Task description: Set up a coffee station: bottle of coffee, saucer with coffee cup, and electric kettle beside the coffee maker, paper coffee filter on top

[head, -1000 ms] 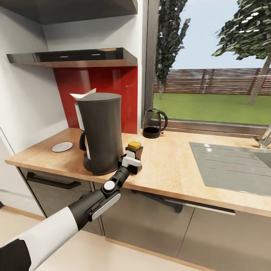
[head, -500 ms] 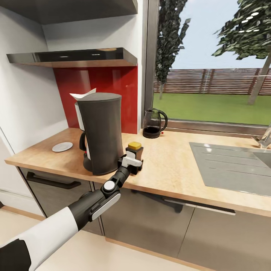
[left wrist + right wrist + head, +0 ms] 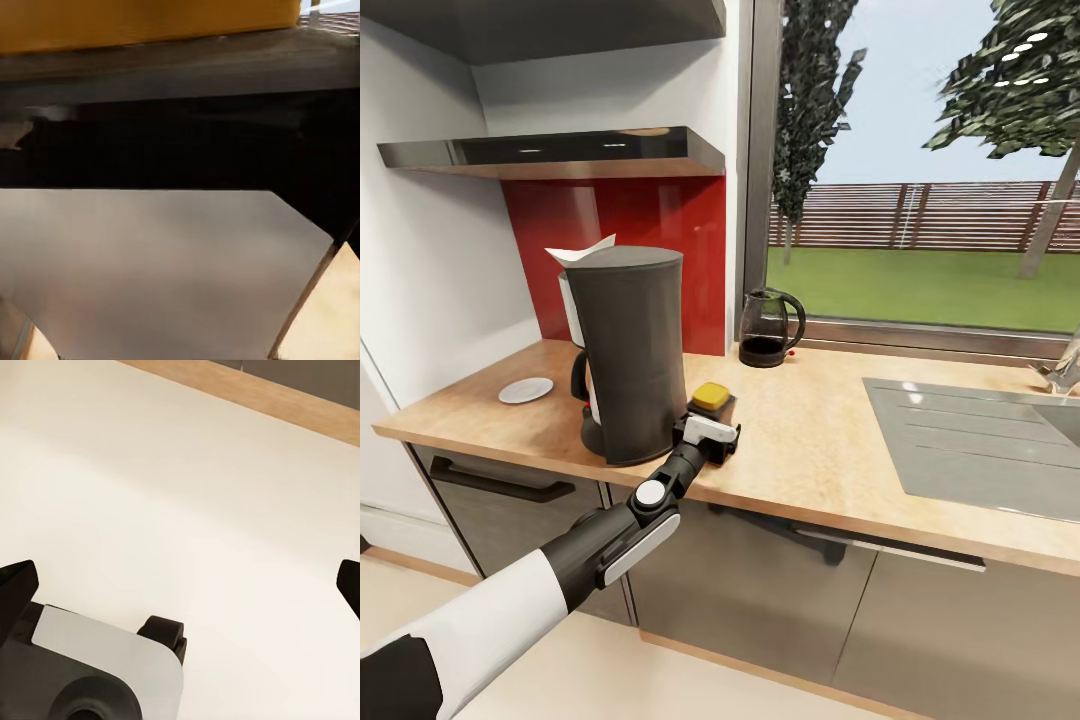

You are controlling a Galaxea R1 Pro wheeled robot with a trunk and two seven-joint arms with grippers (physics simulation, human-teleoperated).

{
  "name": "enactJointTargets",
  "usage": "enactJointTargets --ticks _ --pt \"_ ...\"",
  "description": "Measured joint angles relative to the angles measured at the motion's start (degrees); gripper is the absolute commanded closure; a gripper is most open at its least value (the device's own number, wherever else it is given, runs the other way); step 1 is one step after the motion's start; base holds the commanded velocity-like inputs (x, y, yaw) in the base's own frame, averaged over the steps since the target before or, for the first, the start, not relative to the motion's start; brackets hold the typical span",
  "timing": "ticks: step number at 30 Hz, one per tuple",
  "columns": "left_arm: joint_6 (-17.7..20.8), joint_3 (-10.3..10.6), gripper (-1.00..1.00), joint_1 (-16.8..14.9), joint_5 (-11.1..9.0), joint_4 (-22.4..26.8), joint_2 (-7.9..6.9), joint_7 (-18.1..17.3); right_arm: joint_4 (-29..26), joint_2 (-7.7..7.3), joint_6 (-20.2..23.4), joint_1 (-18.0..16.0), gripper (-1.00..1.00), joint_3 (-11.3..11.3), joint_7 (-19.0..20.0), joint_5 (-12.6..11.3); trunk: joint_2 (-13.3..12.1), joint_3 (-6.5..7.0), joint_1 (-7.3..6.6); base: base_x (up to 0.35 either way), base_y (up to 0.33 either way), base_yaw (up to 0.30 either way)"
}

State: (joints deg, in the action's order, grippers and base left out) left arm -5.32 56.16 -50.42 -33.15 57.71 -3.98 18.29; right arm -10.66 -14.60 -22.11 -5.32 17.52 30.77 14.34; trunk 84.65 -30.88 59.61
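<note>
The bottle of coffee (image 3: pixel 712 402) is seen at the front edge of the kitchen countertop (image 3: pixel 810 450), just beside the coffee maker (image 3: pixel 630 355) on its sink side. Only its yellow cap and a little of its dark body can be made out above the left gripper (image 3: pixel 710 437), and the cap appears tilted, so the bottle is judged to be leaning rather than standing square. The left gripper is open around the bottle; in the left wrist view the yellow cap (image 3: pixel 150 22) and dark body sit right up against the camera. The right gripper (image 3: pixel 180 585) is held with its fingers spread wide over the pale floor, gripping nothing.

The paper coffee filter (image 3: pixel 582 252) is seen on top of the coffee maker, the saucer (image 3: pixel 526 390) near the wall end of the countertop, and the electric kettle (image 3: pixel 768 330) at the back edge by the window. No cup can be made out on the saucer.

The main risk is judged to be a topple: if the gripper is drawn away while the bottle is leaning, it could fall over, and so near the front edge it could roll off onto the floor. A sideways nudge of the wrist could also knock it against the coffee maker.
</note>
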Motion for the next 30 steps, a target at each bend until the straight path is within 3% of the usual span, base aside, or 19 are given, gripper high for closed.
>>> enactJointTargets --ticks 30 --pt "0.0 0.0 -1.0 0.0 0.0 -0.07 0.0 0.0 0.0 0.0 0.0 0.0 -1.0 0.0 0.0 0.0 0.0 0.0 0.0 0.0 0.0 0.0"
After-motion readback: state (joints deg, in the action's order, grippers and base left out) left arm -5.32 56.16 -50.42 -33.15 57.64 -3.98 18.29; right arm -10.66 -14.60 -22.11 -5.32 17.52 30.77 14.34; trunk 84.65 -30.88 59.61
